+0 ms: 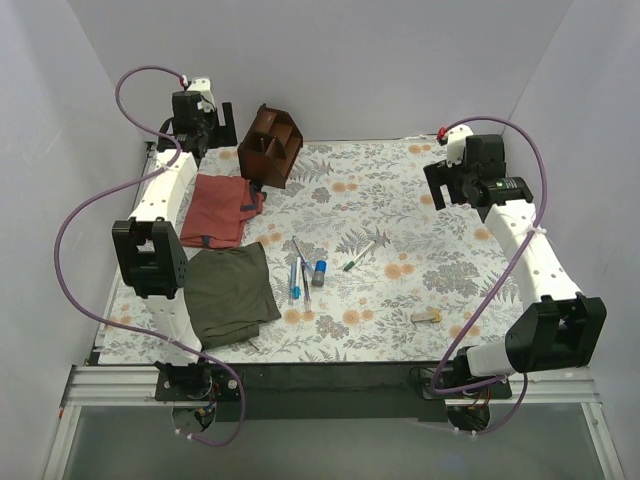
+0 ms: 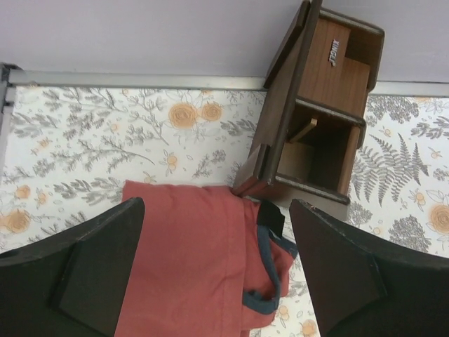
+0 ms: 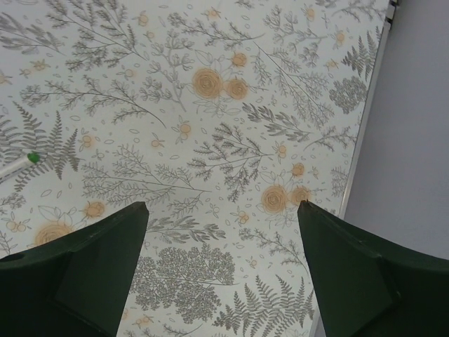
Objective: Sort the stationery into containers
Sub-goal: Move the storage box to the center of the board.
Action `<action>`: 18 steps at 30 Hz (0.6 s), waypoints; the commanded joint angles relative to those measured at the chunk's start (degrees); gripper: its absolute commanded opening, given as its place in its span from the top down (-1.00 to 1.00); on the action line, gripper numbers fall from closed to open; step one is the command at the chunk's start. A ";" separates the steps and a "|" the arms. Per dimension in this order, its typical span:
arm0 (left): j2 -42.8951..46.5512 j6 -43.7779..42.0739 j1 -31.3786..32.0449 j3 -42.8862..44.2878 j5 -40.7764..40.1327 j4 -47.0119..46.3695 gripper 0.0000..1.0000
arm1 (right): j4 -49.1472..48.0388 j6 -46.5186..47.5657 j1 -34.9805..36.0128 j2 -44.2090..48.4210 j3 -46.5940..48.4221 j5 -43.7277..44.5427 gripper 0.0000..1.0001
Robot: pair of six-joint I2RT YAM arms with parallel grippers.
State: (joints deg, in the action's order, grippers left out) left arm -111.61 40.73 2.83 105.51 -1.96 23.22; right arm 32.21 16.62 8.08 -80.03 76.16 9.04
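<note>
We see a floral mat [image 1: 420,210] printed with grey ferns and orange blossoms. On the mat's left part lies a red cloth [image 1: 218,210], folded and rumpled, with a blue trim [image 2: 262,242] along one edge. Nearer on the mat's left we find an olive cloth [image 1: 230,292], also folded; we cannot tell whether the two touch. Plain white walls [image 1: 400,60] rise beyond the mat's far and side edges. A metal rail [image 1: 330,385] runs along its near edge.
</note>
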 commanded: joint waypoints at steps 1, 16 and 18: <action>-3.60 -4.33 -0.02 9.84 -2.17 -0.03 -0.63 | -2.59 3.51 0.36 2.25 3.02 -10.43 -0.86; -15.74 -8.65 -0.28 22.63 13.29 8.77 -0.11 | 6.89 3.33 0.36 -9.00 14.01 -21.59 -0.75; -16.53 -8.04 -0.37 21.93 15.66 8.86 -0.10 | 7.34 2.80 0.36 -10.06 14.54 -22.66 -0.75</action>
State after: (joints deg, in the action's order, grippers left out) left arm -128.35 32.01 2.74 128.18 6.72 30.17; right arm 36.86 19.25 8.34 -89.01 86.91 -8.23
